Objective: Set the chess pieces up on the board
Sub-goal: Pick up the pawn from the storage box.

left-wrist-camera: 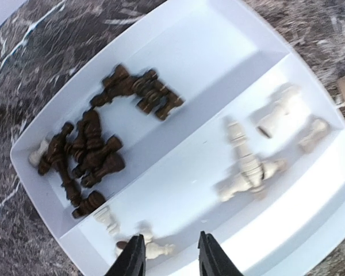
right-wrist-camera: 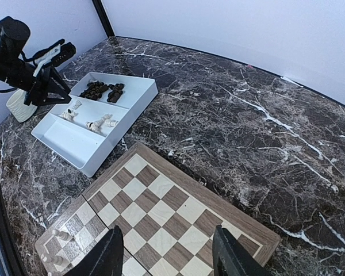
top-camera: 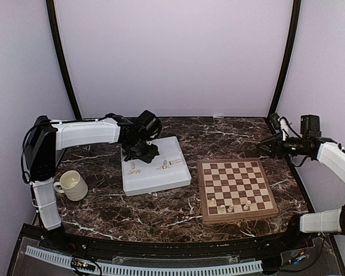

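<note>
— What does the overhead view hide?
— The left end effector [top-camera: 139, 152] covers the far compartment of the tray [top-camera: 161, 181].
— And the wrist cameras?
— The cream pieces [left-wrist-camera: 244, 172] smear, perhaps pawns. The board [right-wrist-camera: 161, 213] runs off the bottom edge.

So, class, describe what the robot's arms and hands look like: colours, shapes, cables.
The left arm and right arm have smooth white shells with black joints. The left hand and right hand are black, each with two tapered fingers. Thin black cables loop beside the arms.
</note>
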